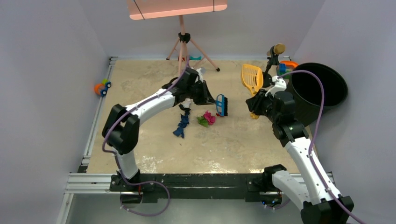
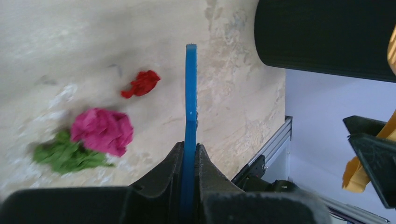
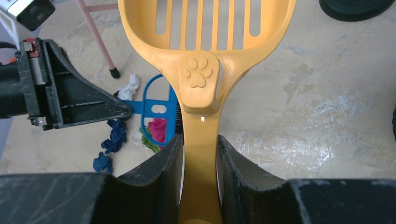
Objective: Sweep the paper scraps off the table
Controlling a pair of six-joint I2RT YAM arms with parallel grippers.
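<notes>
Tools gripped, sweeping seemingly unstarted.
Left gripper (image 2: 189, 151) clamps blue plastic brush (image 2: 190, 93), right gripper (image 3: 200, 147) yellow slotted dustpan (image 3: 205, 28); crumpled paper scraps (image 2: 102, 130) lie beside left jaws.

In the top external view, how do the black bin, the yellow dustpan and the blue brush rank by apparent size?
1. black bin: clearly the largest.
2. yellow dustpan: larger than the brush, though it may be lifted nearer the camera.
3. blue brush: the smallest.
</notes>
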